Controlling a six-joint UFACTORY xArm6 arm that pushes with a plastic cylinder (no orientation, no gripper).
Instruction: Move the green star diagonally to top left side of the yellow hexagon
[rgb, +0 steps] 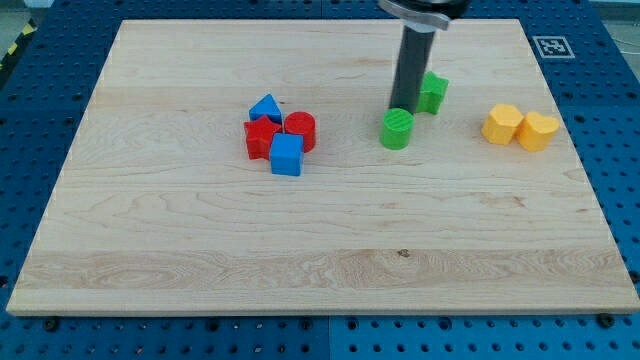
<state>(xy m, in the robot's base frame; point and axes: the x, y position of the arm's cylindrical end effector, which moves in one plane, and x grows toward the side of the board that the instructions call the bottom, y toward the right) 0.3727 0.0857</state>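
Observation:
The green star (433, 92) lies right of the board's middle, toward the view's top. The yellow hexagon (502, 123) lies to its lower right, with a clear gap between them. My tip (404, 108) is down on the board just left of the green star, touching or nearly touching it. The tip is right behind a green cylinder (397, 129). The rod hides part of the star's left side.
A yellow heart-like block (538, 131) touches the hexagon's right side. At the left of the middle a blue triangle (265, 107), a red block (261, 138), a red cylinder (300, 130) and a blue cube (287, 155) sit bunched together. The wooden board (320, 270) ends near the view's bottom.

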